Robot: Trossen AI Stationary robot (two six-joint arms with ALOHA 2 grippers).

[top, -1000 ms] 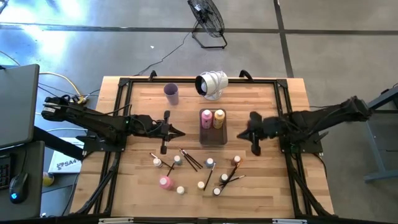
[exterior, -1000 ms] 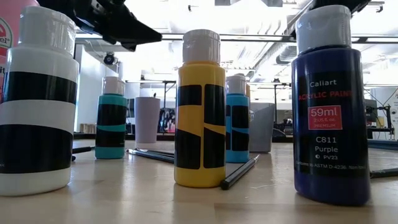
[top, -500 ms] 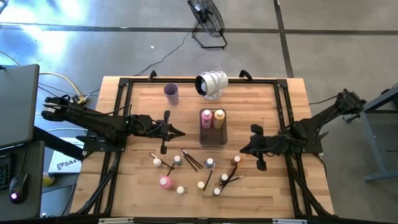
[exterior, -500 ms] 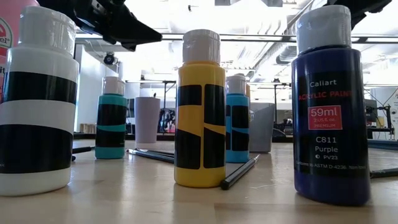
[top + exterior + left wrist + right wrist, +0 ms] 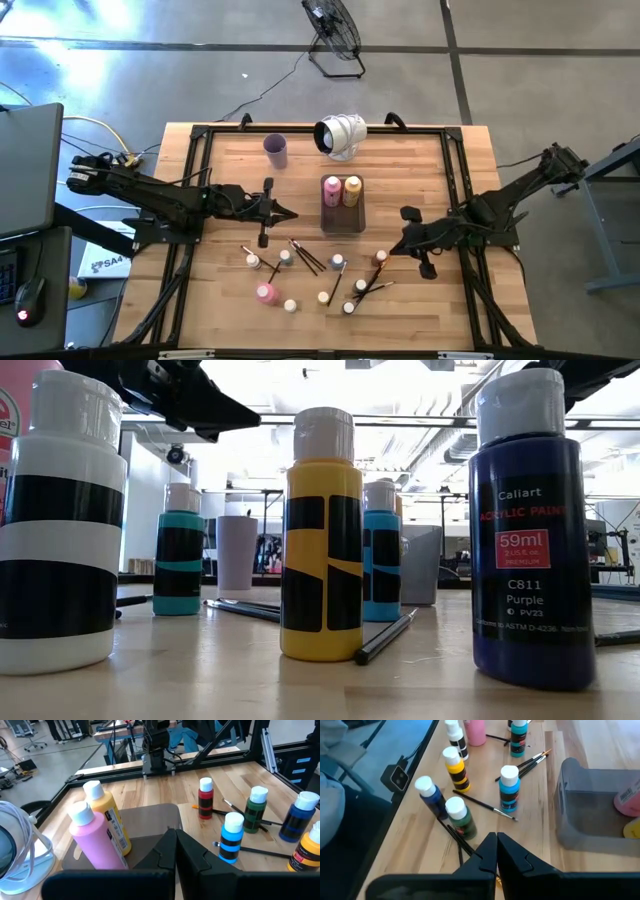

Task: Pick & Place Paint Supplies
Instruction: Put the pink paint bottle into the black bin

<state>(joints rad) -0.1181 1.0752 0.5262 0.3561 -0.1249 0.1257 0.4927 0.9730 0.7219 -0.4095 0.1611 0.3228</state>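
From above we see the wooden table (image 5: 220, 300) with a clear grey tray (image 5: 343, 217) near its middle, and inside the tray stand 2 bottles side by side, a pink bottle (image 5: 332, 189) and a yellow bottle (image 5: 352, 188). Our left gripper (image 5: 288, 213) hangs over the table just left of the tray, its fingers pressed together and holding nothing; its wrist view looks straight past the closed tips at the tray wall and those 2 bottles. Our right gripper (image 5: 392, 250) hangs well above the table on the tray's right, fingers likewise pressed together and empty. In the right wrist view a green bottle (image 5: 460, 816) stands nearest the closed tips, with a dark blue bottle (image 5: 431, 796), a yellow bottle (image 5: 456, 768) and a light blue bottle (image 5: 509, 787) beyond it, and thin paintbrushes (image 5: 490, 809) lying flat among them on the wood. The rest of the supplies stay loose on the near half of the table, including a larger pink bottle (image 5: 265, 292) toward the left. A lilac cup (image 5: 276, 150) stands upright at the far side, beside a white lamp-like object (image 5: 342, 135).
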